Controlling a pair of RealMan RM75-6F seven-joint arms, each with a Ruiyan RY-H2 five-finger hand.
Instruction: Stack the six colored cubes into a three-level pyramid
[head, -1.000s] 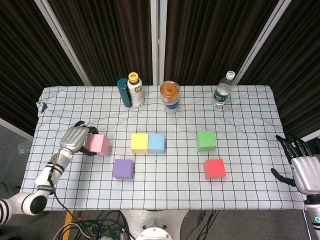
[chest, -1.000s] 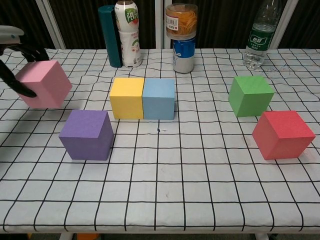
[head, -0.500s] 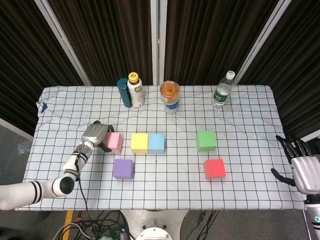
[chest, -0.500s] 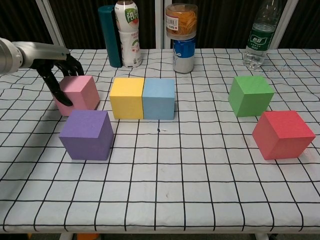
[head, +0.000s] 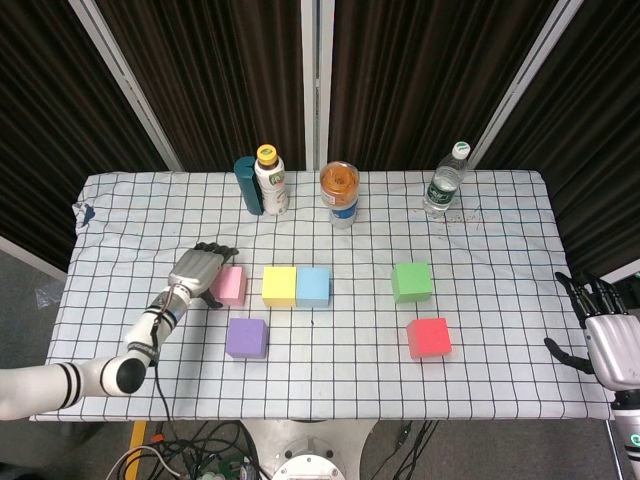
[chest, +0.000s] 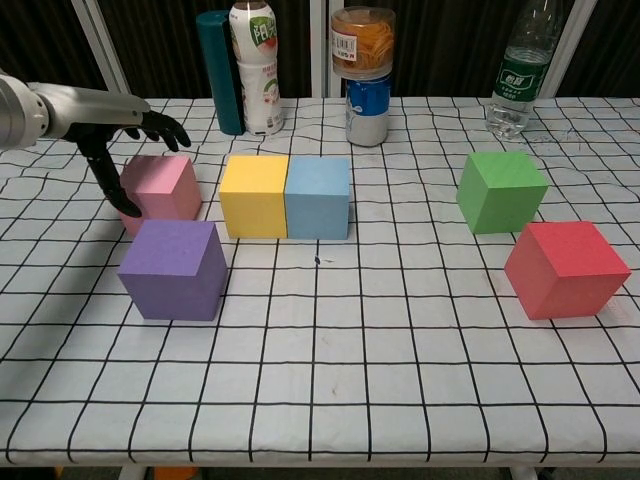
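The pink cube (chest: 162, 190) sits on the checked table (chest: 400, 380), a narrow gap away from the yellow cube (chest: 255, 195) at its 3 o'clock in the chest view. The left hand (chest: 118, 130) is over and beside it: the fingers (chest: 165, 127) are spread apart above the cube's top far edge, and the thumb hangs down along its left face (whether it actually touches the foam I cannot tell). Nothing is clamped.

The yellow cube and the blue cube (chest: 318, 196) stand touching side by side near the middle of the table. The purple cube (chest: 174, 268) lies at 6 o'clock from the pink one, nearer the front edge, with its top far edge close below the pink cube's base in the chest view. The green cube (chest: 501, 190) stands well to the right of the blue one, and the red cube (chest: 566, 268) sits at about 5 o'clock from the green, close by but apart.

The right hand (head: 608, 340) shows only in the head view, off the table's right edge, fingers apart and holding nothing.

Along the far edge stand a teal cylinder (chest: 218, 70) touching a white drink bottle (chest: 256, 66), an orange-filled jar (chest: 363, 40) stacked on a blue can (chest: 367, 110), and a clear water bottle (chest: 520, 75).
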